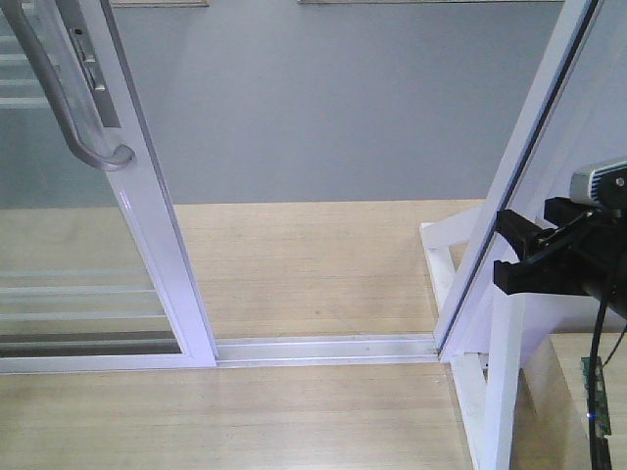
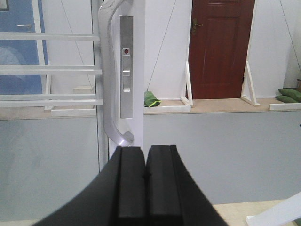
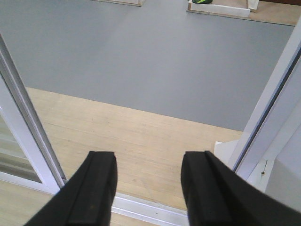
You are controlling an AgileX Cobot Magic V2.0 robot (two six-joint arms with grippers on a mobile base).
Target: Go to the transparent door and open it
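Observation:
The transparent door (image 1: pixel 147 225) stands at the left in the front view, slid aside, with its curved grey bar handle (image 1: pixel 59 88) on the white stile. In the left wrist view the handle (image 2: pixel 107 70) and the lock plate (image 2: pixel 126 66) lie just beyond my left gripper (image 2: pixel 145 155), which is shut with nothing between the pads and sits below the handle's lower end. My right gripper (image 3: pixel 149 162) is open and empty over the floor track (image 3: pixel 150 209). It also shows at the right of the front view (image 1: pixel 502 252), beside the other frame.
A handleless solid white panel (image 1: pixel 519 166) stands at the right, with a white triangular brace (image 1: pixel 446 255) at its foot. The floor track (image 1: pixel 323 348) spans the gap between the panels. Beyond are wood flooring, a grey floor, a dark red door (image 2: pixel 221 47) and a green bag (image 2: pixel 150 99).

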